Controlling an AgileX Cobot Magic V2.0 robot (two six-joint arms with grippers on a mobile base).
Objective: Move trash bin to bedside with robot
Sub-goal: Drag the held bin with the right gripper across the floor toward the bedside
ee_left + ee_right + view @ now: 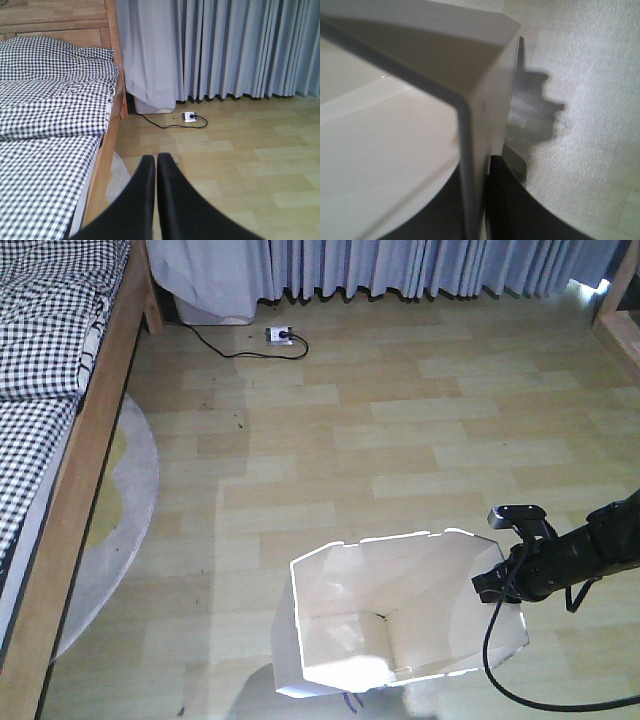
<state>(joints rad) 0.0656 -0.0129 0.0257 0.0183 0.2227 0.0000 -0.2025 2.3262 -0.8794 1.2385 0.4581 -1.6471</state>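
The white faceted trash bin (400, 615) hangs above the wood floor at the front, open top towards me. My right gripper (497, 585) on its thin black arm is shut on the bin's right rim. In the right wrist view the rim wall (470, 150) runs between the two black fingers (510, 200), one inside and one outside. The bed (70, 470) with checked bedding and light wooden frame runs along the left, well apart from the bin. My left gripper (156, 162) is shut and empty, held above the floor beside the bed (55, 125).
A round pale rug (120, 510) lies by the bed frame. A white power strip (280, 336) with a black cable lies near the grey curtains (420, 265) at the back. A wooden furniture leg (620, 310) stands at the far right.
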